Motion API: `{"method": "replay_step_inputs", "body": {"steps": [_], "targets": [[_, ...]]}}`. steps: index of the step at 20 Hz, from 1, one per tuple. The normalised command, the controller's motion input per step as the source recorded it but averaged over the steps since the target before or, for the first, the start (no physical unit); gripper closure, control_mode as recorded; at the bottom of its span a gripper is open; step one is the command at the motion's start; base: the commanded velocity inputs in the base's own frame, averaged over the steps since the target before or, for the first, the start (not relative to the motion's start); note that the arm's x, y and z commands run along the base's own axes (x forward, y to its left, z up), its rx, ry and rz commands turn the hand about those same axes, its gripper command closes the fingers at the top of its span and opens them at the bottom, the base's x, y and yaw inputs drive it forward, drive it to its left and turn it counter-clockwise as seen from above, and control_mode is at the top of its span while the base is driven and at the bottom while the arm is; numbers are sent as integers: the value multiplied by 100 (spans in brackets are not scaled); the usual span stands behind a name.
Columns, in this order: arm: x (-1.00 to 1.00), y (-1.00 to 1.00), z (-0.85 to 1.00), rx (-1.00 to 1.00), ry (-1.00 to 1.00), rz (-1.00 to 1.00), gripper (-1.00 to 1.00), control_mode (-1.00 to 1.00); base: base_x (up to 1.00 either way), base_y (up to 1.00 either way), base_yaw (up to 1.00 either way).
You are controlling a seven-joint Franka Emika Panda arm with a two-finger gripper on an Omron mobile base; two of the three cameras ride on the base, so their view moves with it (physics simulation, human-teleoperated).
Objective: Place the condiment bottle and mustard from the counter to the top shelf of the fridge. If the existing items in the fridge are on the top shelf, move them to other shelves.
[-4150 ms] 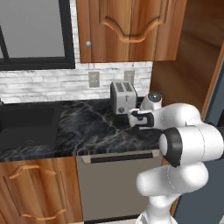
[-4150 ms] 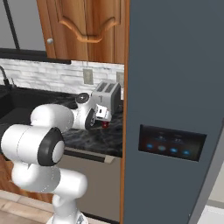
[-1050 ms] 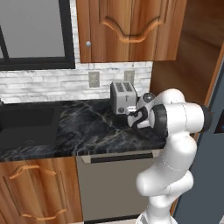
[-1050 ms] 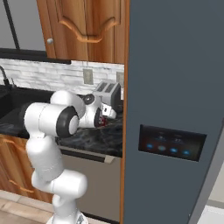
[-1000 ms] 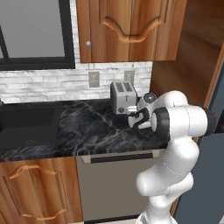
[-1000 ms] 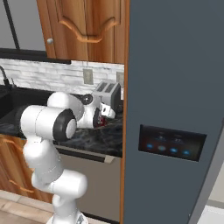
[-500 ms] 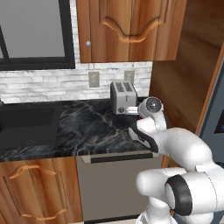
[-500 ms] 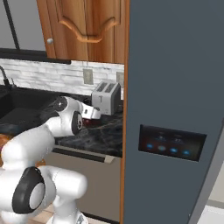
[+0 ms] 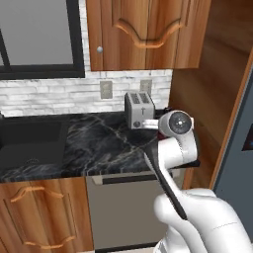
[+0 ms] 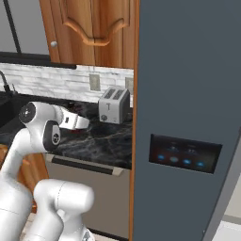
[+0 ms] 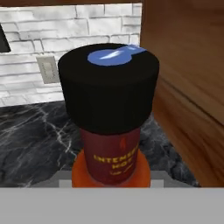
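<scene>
Hand view: the dark-red condiment bottle with black cap (image 11: 109, 118) fills the frame close to the camera, its long axis running across the gripper's line of sight, cap end up and a blue mark on the cap top. The fingertips are hidden; the fingers are held apart by the bottle's width, pinching the bottle. Beneath lies the black marble-patterned counter with white veins (image 11: 30, 135); a wooden panel (image 11: 188, 78) stands near on the right, white brick wall (image 11: 52, 26) behind. Right base view: a silver toaster (image 10: 113, 105) stands by the dark blue-grey fridge (image 10: 188, 94).
</scene>
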Motion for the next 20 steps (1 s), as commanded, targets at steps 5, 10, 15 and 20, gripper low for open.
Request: {"method": "replay_step_inputs", "body": {"steps": [5, 10, 15, 20], "targets": [[-100, 19, 100, 0, 0, 0, 100, -100, 0, 0, 0], [-100, 8, 85, 1, 0, 0, 100, -100, 0, 0, 0], [-99, 6, 47, 2, 0, 3, 100, -100, 0, 0, 0], [-21, -1, 0, 1, 0, 0, 100, -100, 0, 0, 0]]}}
